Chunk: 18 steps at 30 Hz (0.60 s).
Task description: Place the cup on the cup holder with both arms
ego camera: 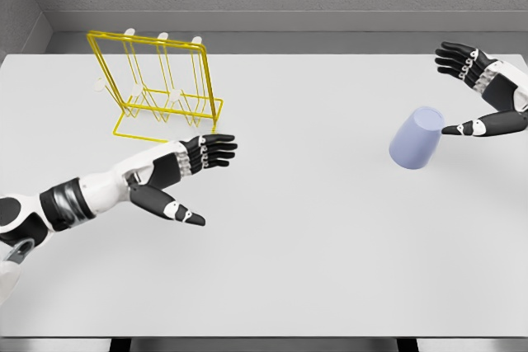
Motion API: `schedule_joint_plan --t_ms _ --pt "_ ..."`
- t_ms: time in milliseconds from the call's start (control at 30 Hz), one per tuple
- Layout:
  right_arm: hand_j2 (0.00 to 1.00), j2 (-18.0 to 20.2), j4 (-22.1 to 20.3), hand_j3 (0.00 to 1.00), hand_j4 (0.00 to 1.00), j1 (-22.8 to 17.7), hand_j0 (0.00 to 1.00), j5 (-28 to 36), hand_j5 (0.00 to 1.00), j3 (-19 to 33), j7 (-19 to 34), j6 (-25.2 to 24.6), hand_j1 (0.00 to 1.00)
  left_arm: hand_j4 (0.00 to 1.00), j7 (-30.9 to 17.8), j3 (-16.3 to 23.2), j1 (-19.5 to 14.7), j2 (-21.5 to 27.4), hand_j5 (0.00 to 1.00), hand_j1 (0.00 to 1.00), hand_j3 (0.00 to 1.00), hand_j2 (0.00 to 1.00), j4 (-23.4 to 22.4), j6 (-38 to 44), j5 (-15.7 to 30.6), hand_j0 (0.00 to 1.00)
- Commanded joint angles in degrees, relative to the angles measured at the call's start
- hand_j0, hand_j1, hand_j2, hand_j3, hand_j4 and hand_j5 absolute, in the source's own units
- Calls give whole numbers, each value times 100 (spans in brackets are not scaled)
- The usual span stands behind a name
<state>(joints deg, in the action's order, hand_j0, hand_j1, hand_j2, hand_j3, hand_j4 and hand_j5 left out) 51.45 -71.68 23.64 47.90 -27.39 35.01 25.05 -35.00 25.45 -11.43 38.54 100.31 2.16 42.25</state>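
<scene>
Left hand at 8 o'clock: black five-finger, silver knuckle joints, white fingertip patches; white forearm, black-grey ribbed wrist band; right hand at 2 o'clock: same colours.

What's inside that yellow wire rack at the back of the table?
The yellow wire rack holds only its own white-tipped pegs; no cup hangs there. The lavender cup lies apart by the right hand. Nothing is hidden, since the wires are see-through.

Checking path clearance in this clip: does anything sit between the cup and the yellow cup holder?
Only the left hand: it hovers open just in front of the cup holder, on the side facing the cup. The table between them shows nothing else. The right hand is open beside the cup.
</scene>
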Motion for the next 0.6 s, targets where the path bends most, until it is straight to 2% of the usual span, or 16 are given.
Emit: schedule_joint_plan --t_ms 0,33,133,200,300,400,467,567 --pt "100 14 14 100 100 -9 100 26 100 -20 -1 -1 100 100 0 -128 0 -285 100 100 100 100 -20 -49 -85 100" --pt "100 14 84 100 100 0 100 35 100 -20 -1 -1 100 100 0 -338 0 -540 100 100 100 100 -169 4 -164 100" --pt "100 14 198 100 100 70 100 26 100 24 -1 26 100 100 0 -356 0 -822 100 100 100 100 -512 4 -217 100" --pt "100 -3 304 100 100 9 100 26 100 15 -1 298 100 100 0 -365 61 -988 100 100 100 100 -608 -5 -489 100" --pt "100 -12 796 100 100 -88 100 44 100 -12 -1 272 100 100 0 -383 97 -1006 100 100 100 100 -714 -5 -489 100" --pt "100 -65 998 100 100 -211 100 79 100 -12 -1 246 100 100 0 -383 79 -989 100 100 100 100 -723 65 -577 100" --pt "100 -100 1095 100 100 -220 100 88 100 -12 -1 52 100 100 0 -383 70 -997 100 100 100 100 -811 57 -665 100" --pt "100 -451 1385 100 100 -255 100 88 100 -3 -1 -9 100 100 0 -392 88 -997 100 100 100 100 -802 48 -735 100"
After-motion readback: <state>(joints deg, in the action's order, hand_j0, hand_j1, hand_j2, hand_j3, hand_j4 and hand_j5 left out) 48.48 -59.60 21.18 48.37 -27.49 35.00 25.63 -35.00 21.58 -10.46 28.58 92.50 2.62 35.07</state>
